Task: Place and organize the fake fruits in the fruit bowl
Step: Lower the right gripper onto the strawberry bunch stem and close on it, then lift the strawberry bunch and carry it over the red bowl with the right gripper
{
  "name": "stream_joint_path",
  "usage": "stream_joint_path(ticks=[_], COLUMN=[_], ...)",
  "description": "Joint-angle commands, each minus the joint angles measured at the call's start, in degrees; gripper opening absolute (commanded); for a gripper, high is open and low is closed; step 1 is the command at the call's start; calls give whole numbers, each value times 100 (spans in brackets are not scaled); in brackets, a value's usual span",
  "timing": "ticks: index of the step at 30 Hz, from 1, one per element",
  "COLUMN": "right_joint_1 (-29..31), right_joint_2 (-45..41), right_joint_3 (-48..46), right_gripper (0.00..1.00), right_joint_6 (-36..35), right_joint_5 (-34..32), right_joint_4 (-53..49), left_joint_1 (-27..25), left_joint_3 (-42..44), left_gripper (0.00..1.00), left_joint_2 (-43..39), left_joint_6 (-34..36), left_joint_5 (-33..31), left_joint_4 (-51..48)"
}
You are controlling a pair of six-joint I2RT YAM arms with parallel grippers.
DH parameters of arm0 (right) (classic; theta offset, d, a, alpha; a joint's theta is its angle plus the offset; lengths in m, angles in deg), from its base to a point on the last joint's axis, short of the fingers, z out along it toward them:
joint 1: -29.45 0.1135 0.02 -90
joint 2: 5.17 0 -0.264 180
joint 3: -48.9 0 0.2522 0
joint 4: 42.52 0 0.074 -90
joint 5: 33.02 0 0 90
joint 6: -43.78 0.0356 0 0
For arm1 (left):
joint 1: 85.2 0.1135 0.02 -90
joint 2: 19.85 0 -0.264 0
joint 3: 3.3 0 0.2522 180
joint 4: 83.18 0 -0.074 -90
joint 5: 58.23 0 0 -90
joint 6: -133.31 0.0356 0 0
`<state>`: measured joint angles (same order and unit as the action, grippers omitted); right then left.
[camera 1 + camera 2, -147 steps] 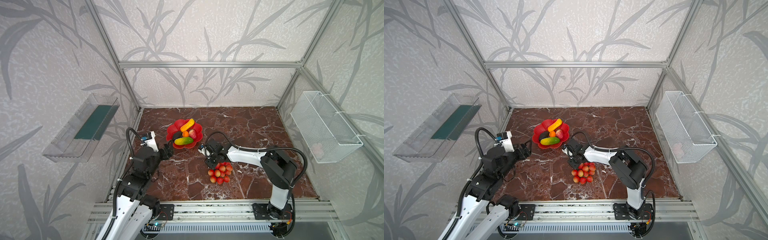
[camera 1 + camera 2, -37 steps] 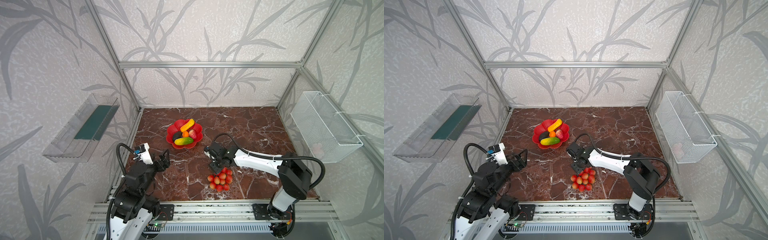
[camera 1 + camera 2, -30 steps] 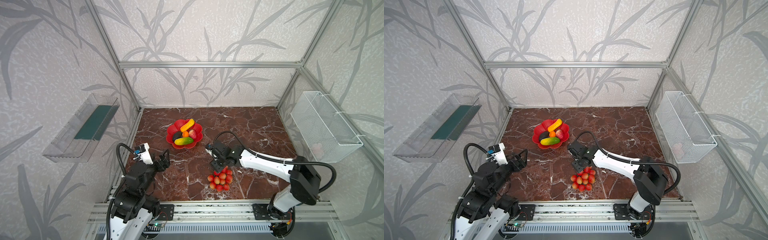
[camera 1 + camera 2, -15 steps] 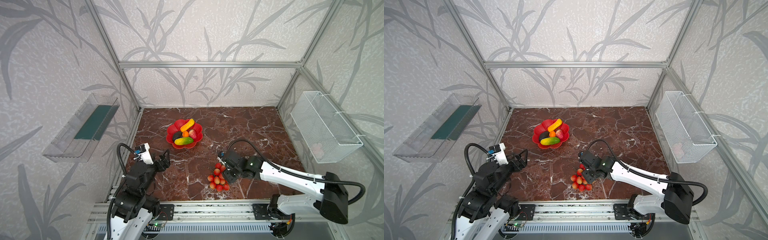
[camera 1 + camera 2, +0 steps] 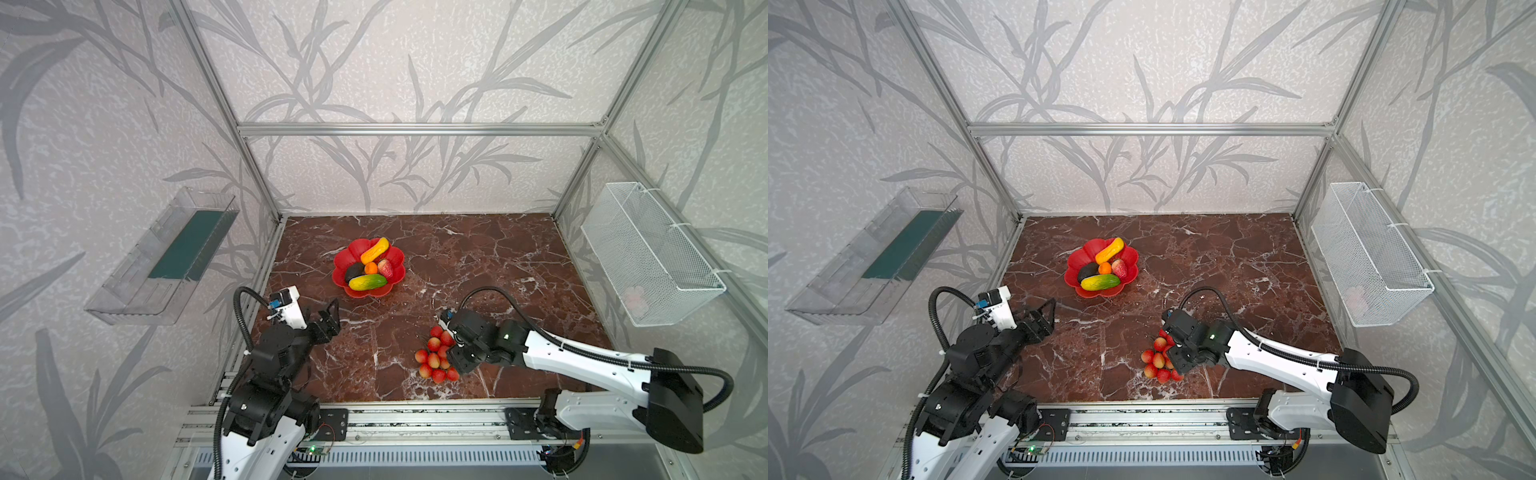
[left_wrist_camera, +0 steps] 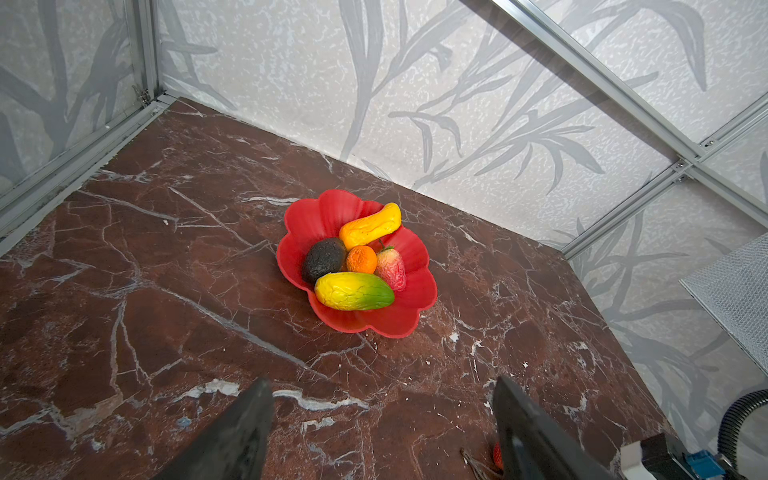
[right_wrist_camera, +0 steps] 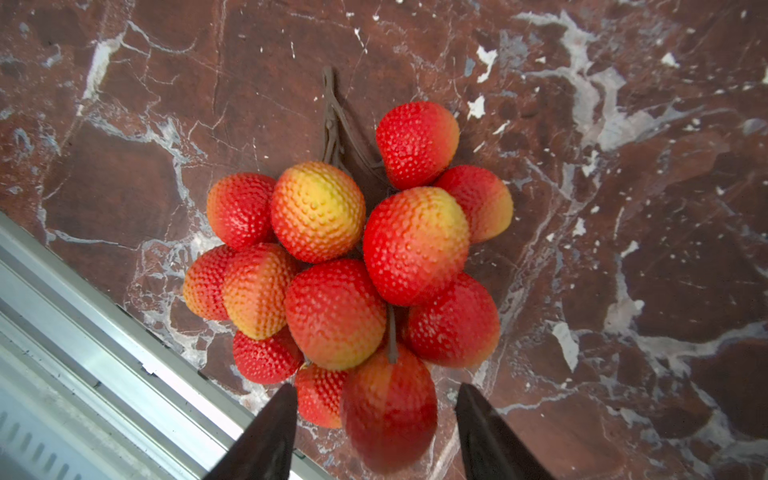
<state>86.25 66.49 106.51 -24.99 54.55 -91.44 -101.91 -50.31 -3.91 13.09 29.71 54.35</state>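
Fruit bowl (image 5: 345, 259) holding five fake fruits (image 5: 368, 282), red bunch (image 5: 433, 360) on table (image 5: 478, 257)

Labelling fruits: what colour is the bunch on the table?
The bunch is red with yellow-orange patches, clearest in the right wrist view.

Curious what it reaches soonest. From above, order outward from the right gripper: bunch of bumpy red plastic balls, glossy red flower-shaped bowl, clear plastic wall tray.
1. Bunch of red balls: directly below the right gripper.
2. Red bowl: farther back, leftward.
3. Clear tray: on the left wall.
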Motion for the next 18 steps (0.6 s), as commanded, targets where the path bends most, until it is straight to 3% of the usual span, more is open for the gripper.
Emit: stream_joint_path(ticks=[1, 6, 18], right_joint_1=[24, 20, 29], right_joint_2=[130, 300, 215], right_joint_3=[-78, -156, 277], right_gripper=[58, 53, 8], right_joint_6=[-27, -37, -195], right_joint_5=[59, 188, 106], right_joint_4=[227, 335, 369], left_joint_1=[27, 27, 27], left_joint_3=[41, 47, 65], left_gripper=[83, 83, 84], left_joint_2=[-75, -116, -206], left_joint_6=[-64, -72, -73], left_joint_5=[-86, -97, -160], left_joint_4=[68, 57, 65])
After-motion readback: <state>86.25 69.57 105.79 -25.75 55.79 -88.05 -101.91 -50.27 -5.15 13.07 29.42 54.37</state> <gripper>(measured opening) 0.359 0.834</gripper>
